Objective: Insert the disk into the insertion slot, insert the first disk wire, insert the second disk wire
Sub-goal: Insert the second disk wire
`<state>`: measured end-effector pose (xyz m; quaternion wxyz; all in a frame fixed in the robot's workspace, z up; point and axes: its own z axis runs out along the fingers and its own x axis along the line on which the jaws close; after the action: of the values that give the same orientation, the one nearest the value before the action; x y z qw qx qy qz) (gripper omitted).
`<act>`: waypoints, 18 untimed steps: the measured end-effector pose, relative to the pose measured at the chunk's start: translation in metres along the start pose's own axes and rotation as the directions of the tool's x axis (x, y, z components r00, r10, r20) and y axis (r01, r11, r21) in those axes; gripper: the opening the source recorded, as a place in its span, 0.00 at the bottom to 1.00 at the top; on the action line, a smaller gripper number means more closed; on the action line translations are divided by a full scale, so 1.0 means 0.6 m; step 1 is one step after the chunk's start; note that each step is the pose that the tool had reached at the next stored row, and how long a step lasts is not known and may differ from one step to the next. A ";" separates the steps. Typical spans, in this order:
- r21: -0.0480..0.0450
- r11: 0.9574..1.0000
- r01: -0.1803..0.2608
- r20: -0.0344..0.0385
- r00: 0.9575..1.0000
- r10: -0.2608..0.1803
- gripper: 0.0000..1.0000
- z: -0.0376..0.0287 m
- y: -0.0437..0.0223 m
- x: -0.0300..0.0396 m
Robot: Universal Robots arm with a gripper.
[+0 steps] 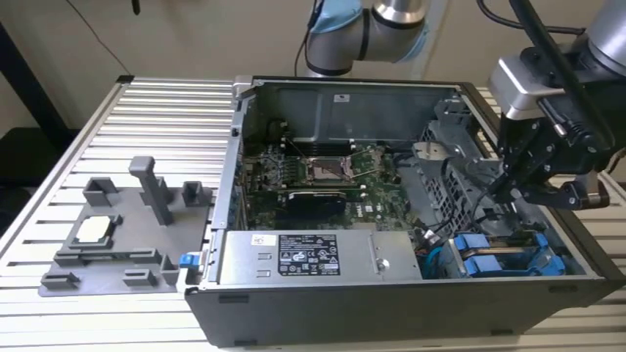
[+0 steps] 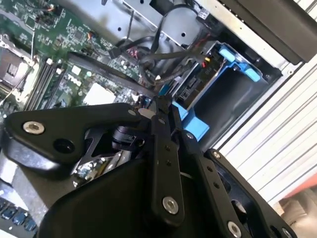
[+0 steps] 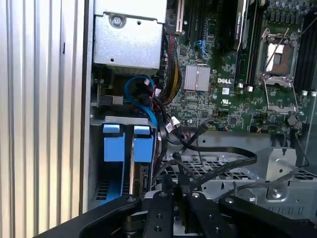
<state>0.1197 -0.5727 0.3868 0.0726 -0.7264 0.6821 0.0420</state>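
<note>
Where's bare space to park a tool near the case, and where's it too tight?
Free: slatted table behind the grey fixture, on the exterior view's left of the case; also the strip in front of the fixture. Tight: drive-bay corner, where the pincer hangs over the blue carriers and loose cables.

Disk [image 1: 468, 246] in case [image 1: 391, 308] (beside twin carrier [image 1: 486, 264])

I count 1 open computer case [image 1: 411, 308], 1 motherboard [image 1: 323, 183], 1 power supply [image 1: 313, 257] and 2 blue carrier ends [image 1: 509, 260] side by side in the drive bay. Also 1 grey fixture plate [image 1: 108, 249], 1 arm w/ 1 gripper [image 1: 509, 194].
</note>
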 end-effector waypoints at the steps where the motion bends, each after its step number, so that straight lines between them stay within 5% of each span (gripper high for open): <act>1: -0.011 1.000 -0.002 0.001 1.000 0.002 0.16 0.000 -0.004 0.000; 7: -0.067 0.998 -0.011 0.004 1.000 0.011 0.16 0.001 -0.029 0.002; 18: -0.081 0.997 -0.013 0.004 1.000 0.014 0.16 0.003 -0.042 0.023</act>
<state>0.1457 -0.5847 0.3842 0.0445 -0.7241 0.6845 0.0719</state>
